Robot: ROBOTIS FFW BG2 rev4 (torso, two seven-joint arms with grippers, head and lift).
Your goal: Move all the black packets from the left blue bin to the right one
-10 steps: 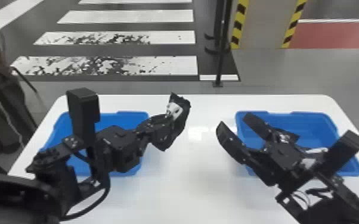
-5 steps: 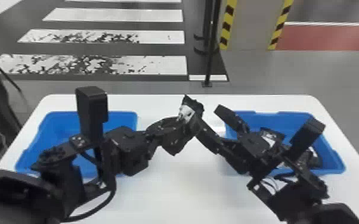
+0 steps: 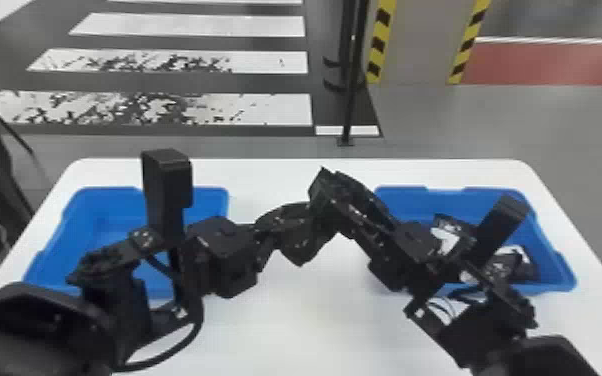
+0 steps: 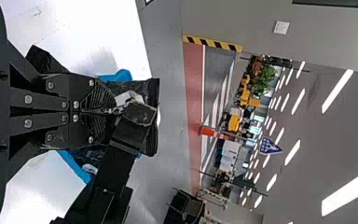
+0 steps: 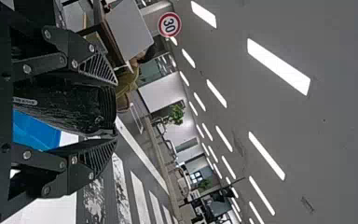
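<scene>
Midway between the white table's (image 3: 285, 330) side edges, the nearly closed left gripper (image 3: 306, 219) pinches a glossy black packet (image 5: 65, 109); the half-open right gripper (image 3: 326, 189) clasps it too. Black-and-white packets (image 3: 526, 267) lie in the right blue plastic bin (image 3: 560, 265).

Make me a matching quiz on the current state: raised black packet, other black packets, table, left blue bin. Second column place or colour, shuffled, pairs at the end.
Column 1
1. Raised black packet
2. Other black packets
3. Table
4. Left blue bin

Column 2
A. White, under both bins
B. Inside the right blue bin
C. Blue, on the robot's left
D. Gripped by the left hand

Pairs: 1-D, 2-B, 3-A, 4-C
</scene>
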